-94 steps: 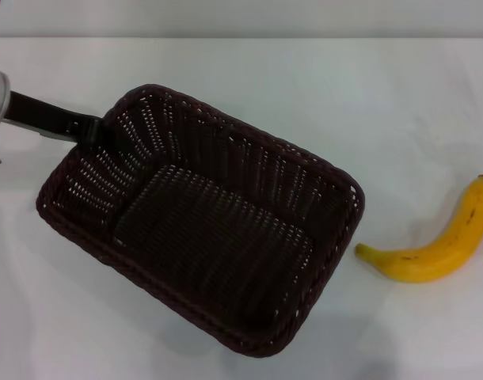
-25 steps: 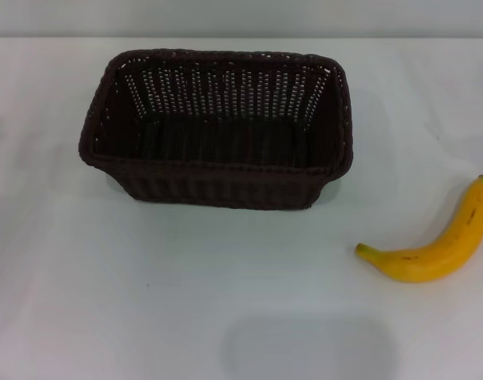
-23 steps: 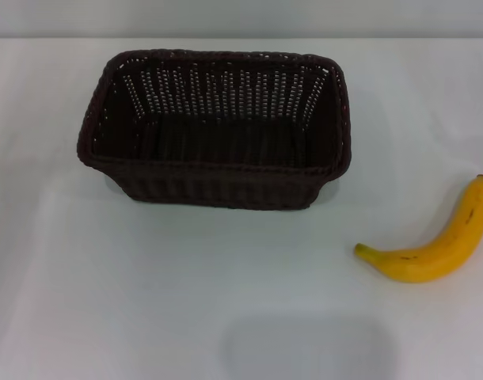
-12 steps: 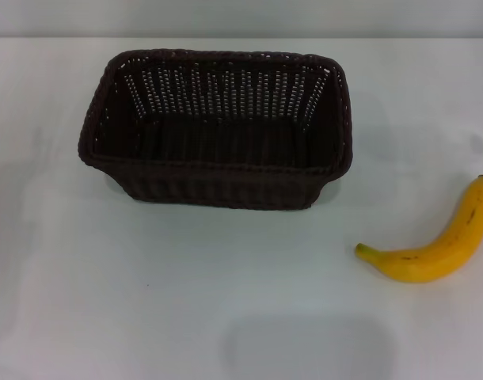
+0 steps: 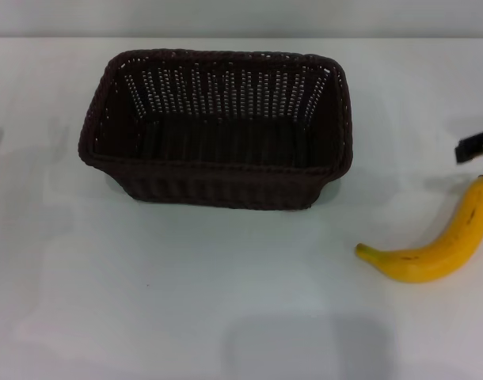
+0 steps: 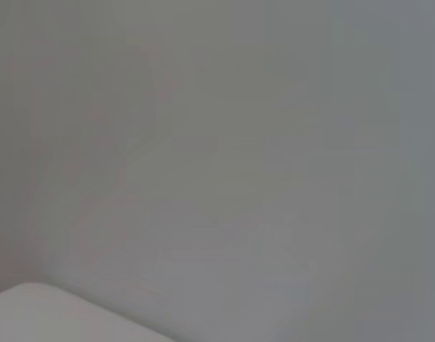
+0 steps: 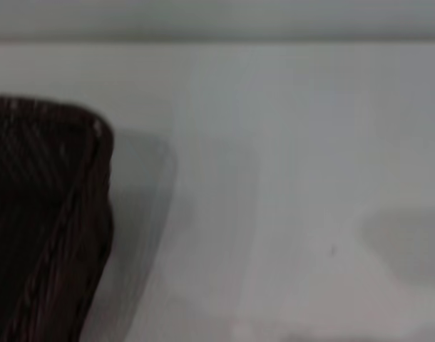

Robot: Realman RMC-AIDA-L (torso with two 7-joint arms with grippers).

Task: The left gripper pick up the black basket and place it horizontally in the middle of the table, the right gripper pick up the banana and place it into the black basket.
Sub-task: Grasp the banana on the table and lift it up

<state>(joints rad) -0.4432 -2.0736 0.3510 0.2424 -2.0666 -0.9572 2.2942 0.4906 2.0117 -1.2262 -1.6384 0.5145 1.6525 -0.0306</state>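
The black basket (image 5: 218,127) stands upright and lengthwise across the middle of the white table (image 5: 146,301), empty. Its corner also shows in the right wrist view (image 7: 46,214). The banana (image 5: 435,237) lies on the table to the basket's right, apart from it. The right gripper (image 5: 474,145) shows only as a black tip at the head view's right edge, just above the banana's dark tip and not touching it. The left gripper is out of view; the left wrist view shows only a blank pale surface.
The table's far edge (image 5: 241,37) meets a grey wall behind the basket. A faint shadow lies on the table in front (image 5: 305,348).
The right gripper's tip has come into the head view at the right edge above the banana. Basket and banana have stayed still over the last second; earlier the left gripper held the basket tilted.
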